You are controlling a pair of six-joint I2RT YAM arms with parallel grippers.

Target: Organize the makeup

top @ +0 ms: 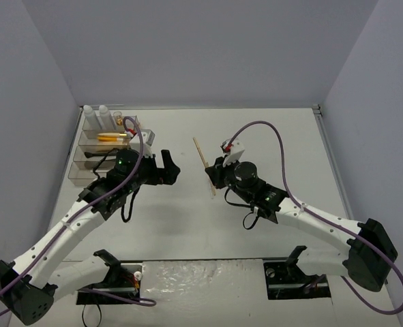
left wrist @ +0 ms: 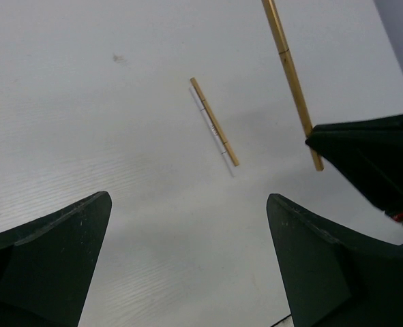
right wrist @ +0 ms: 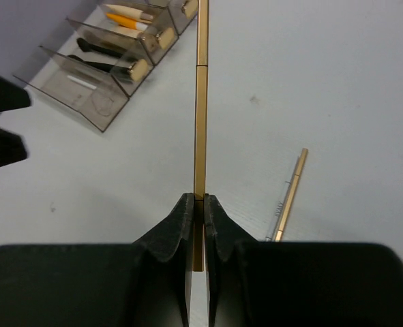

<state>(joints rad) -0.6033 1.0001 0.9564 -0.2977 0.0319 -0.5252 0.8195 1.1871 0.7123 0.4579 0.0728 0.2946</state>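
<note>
Pinching the gold stick [right wrist: 200, 136] near one end in the clamped right tool [right wrist: 198, 201] — left tool [left wrist: 189, 197] spread wide, empty — and so risked a pivot or slip mid-carry.

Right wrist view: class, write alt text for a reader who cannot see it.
The right pincer is shut on a slim gold stick pointing away from the camera. A second gold stick lies on the white table at right, and a clear tiered organizer holding tubes and brushes sits at upper left.
</note>
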